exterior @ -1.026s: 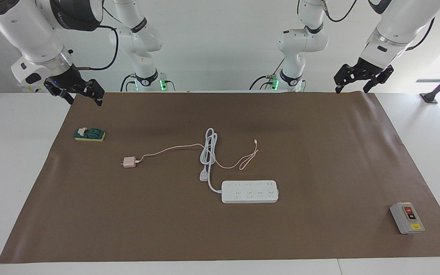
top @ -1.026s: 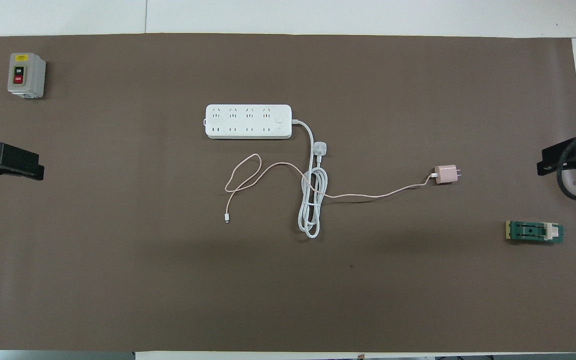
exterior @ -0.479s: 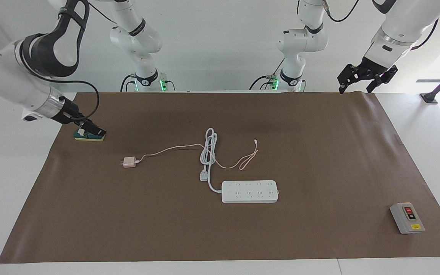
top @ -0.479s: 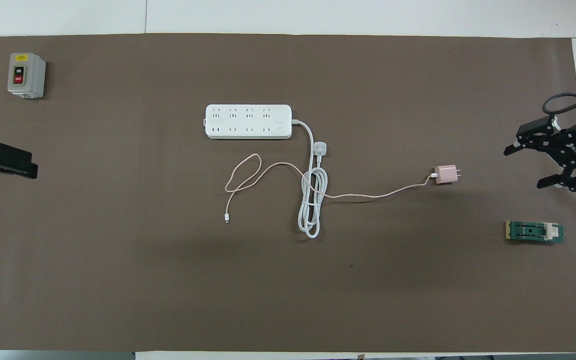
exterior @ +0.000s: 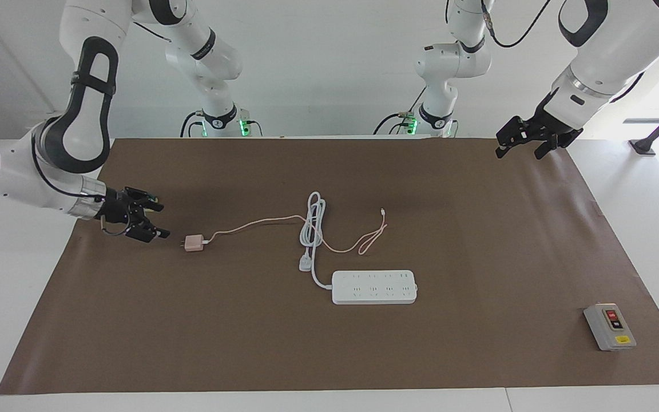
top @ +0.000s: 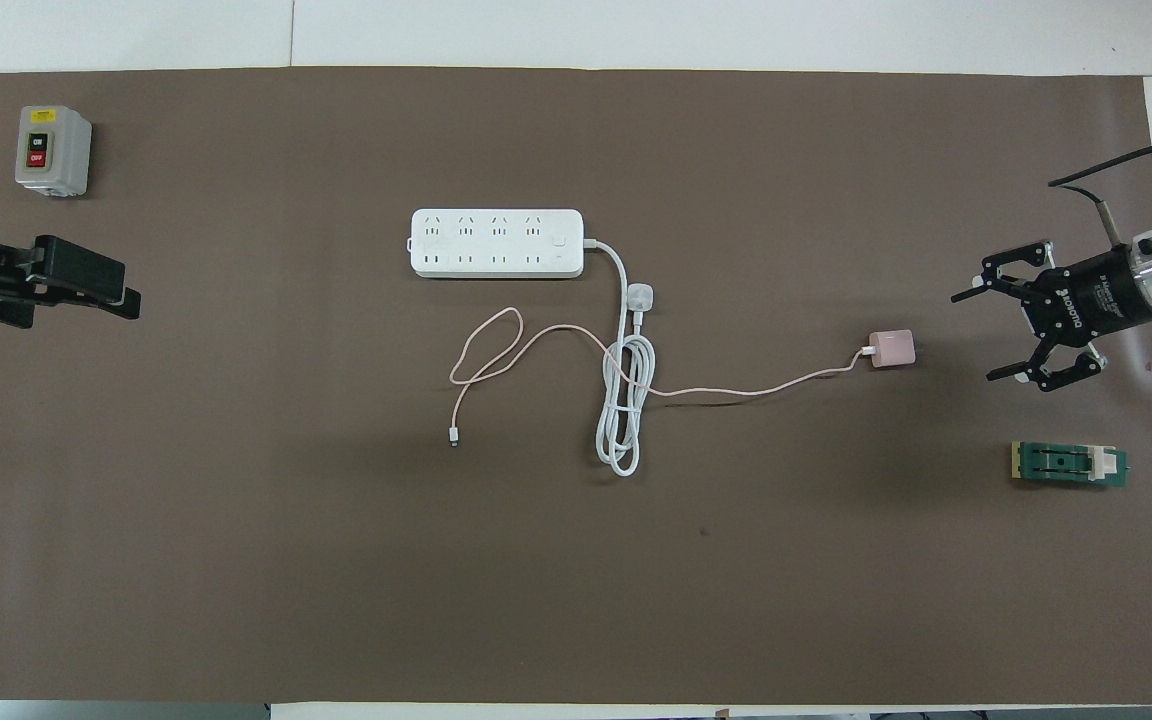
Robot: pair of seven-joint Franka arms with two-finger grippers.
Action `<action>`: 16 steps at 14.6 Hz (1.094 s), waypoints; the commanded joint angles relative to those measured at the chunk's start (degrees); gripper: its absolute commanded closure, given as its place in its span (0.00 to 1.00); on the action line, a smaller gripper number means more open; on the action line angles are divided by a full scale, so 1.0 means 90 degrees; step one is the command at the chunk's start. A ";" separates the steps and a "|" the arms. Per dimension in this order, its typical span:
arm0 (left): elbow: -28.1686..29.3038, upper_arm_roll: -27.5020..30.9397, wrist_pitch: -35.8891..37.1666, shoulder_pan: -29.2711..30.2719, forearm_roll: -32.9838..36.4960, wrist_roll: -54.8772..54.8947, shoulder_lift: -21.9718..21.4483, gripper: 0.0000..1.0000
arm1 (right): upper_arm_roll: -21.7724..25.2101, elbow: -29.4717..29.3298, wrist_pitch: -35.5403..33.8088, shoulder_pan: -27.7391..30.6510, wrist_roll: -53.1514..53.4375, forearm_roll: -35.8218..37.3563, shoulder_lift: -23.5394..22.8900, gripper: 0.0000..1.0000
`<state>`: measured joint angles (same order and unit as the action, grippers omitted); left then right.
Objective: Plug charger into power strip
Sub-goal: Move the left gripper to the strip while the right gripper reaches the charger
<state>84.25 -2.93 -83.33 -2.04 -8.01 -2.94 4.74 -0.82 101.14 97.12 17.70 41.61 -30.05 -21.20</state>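
Brown paper (exterior: 329, 355) covers the table; the charger (exterior: 194, 244) lies on it toward the right arm's end, its thin cable (exterior: 261, 221) running to the middle; the power strip (exterior: 374, 286) sits farther from the robots; the right gripper (exterior: 154, 221) is wide open near the charger, not touching; the left gripper (exterior: 519, 144) is moving, open; the step looks like reaching; next it should close on the charger's sides.

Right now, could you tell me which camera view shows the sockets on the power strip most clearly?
The overhead view: it looks almost straight down on the power strip, so both socket rows face the camera and read separately. The facing view shows the same strip slantwise, so its two rows look squeezed together, though nothing covers them.
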 commanded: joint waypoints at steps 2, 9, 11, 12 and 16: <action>-0.0406 -0.0172 -0.0231 -0.0290 -0.0834 -0.0074 0.0732 0.00 | -0.0075 -0.0184 -0.0019 0.0035 0.0591 -0.0391 -0.0641 0.00; -0.0406 -0.0163 -0.1170 -0.0339 -0.3968 0.0569 0.1796 0.00 | -0.0075 -0.0242 -0.0059 0.0074 0.0601 -0.0743 -0.1141 0.00; -0.0232 -0.0153 -0.1423 -0.0359 -0.5217 0.0872 0.1933 0.00 | -0.0075 -0.0164 0.0136 0.0055 0.0485 -0.0889 -0.1151 0.00; -0.0124 -0.0143 -0.1434 -0.0369 -0.5736 0.1047 0.2021 0.00 | -0.0075 -0.0058 0.0243 0.0054 0.0388 -0.0967 -0.1160 0.00; 0.0383 -0.0143 -0.1493 -0.0368 -0.7320 0.2178 0.2305 0.00 | -0.0075 0.0353 0.0606 0.0055 -0.0082 -0.1201 -0.1131 0.00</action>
<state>84.53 -4.63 -95.67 -5.06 -68.01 10.29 24.93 -1.02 102.22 100.90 17.66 43.40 -38.39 -31.58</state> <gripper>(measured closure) 0.000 0.000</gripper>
